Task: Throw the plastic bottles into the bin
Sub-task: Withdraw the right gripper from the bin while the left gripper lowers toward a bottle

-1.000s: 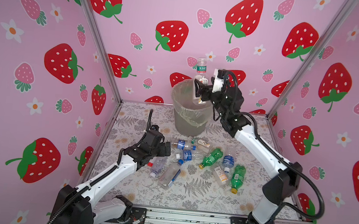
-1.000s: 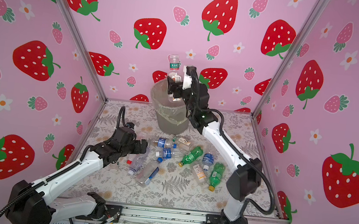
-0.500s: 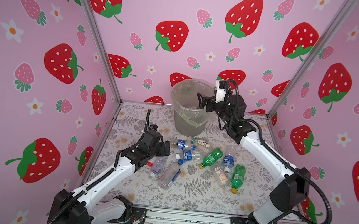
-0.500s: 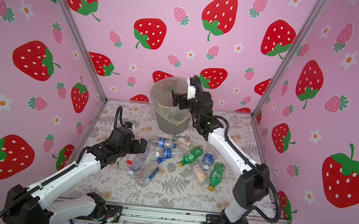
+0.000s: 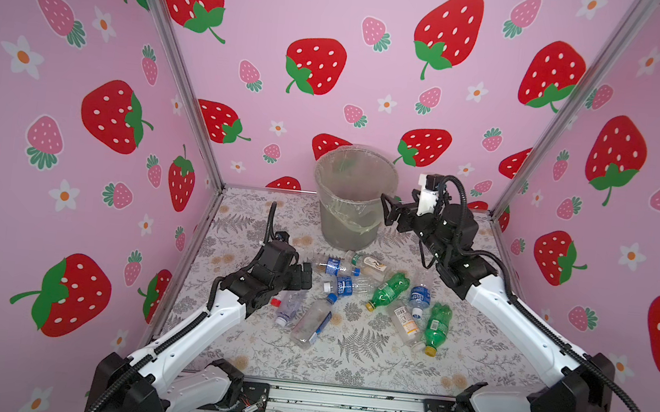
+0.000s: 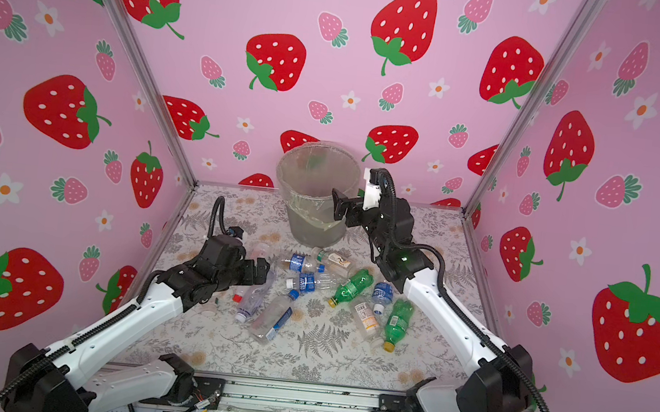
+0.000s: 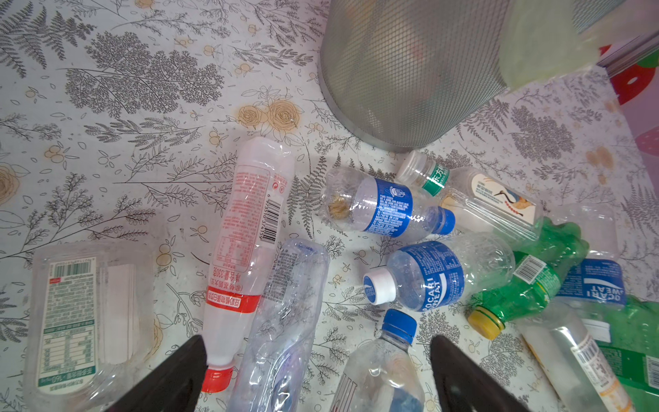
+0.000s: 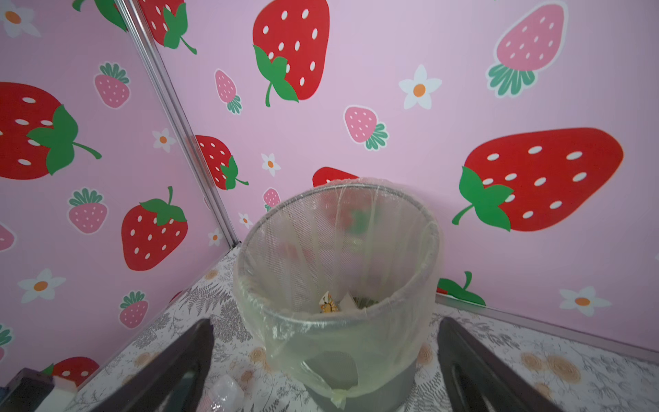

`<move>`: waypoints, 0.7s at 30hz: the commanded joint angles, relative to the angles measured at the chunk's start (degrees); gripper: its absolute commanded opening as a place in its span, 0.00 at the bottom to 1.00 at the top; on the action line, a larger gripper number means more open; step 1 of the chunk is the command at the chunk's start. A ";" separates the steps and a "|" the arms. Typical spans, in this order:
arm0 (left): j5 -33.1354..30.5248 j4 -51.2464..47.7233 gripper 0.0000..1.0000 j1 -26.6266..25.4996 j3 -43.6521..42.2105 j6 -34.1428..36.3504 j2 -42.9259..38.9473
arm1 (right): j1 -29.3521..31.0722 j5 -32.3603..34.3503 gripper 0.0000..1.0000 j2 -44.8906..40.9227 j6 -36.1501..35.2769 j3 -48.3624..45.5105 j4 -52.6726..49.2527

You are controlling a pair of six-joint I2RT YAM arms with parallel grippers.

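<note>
The fern-patterned worktop (image 5: 366,361) is carrying the bin (image 5: 347,221), standing upright near its rear edge, and the plastic bottles (image 5: 390,288), lying clustered around its middle.

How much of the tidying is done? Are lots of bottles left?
Not much is done. Done: the bin has a few bits at its bottom; how many bottles that makes is hidden. In hand: nothing. The right gripper is open and empty beside the bin, and the left gripper is open over the bottles. Left: about a dozen bottles lying in front of the bin.
</note>
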 commanded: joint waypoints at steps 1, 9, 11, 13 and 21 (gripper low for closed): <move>-0.11 -1.10 0.99 -0.25 -0.74 -0.91 -0.73 | -0.67 2.60 0.99 -3.81 3.26 -3.89 -1.87; 0.11 -1.62 0.99 -0.27 0.19 -0.38 -0.31 | -1.84 3.88 0.99 -11.91 7.18 -15.54 -2.58; -0.89 -2.04 0.99 -0.35 0.37 -0.40 -0.26 | -1.93 5.11 0.99 -13.63 7.56 -17.86 -3.22; -1.42 -2.36 0.99 -0.34 0.57 -0.32 -0.27 | -1.98 6.22 0.99 -15.32 7.87 -20.23 -3.79; 5.70 0.41 0.99 -0.48 0.39 2.27 -1.00 | -2.10 4.53 0.99 -21.50 9.27 -27.81 -7.54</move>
